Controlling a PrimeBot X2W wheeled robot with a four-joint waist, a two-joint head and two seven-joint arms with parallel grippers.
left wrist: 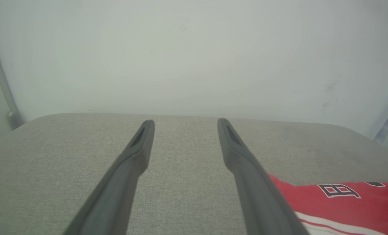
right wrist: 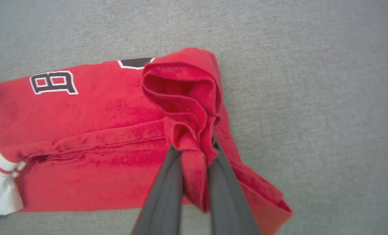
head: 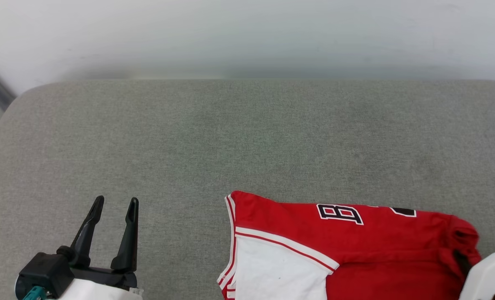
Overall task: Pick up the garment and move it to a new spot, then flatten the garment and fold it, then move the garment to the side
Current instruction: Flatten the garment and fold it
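The right gripper (right wrist: 194,147) is clamped on a bunched red fold at the jersey's (head: 368,246) right end. The jersey lies folded at the near right of the grey pad (head: 231,133). The left gripper (head: 116,201) sits near left, fingers spread wide, empty, apart from the cloth.

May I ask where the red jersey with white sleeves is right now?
In the head view the red thin-fabric jersey with white sleeves lies at the lower right of the grey fabric surface, one bunched end pinched in the right pincer.
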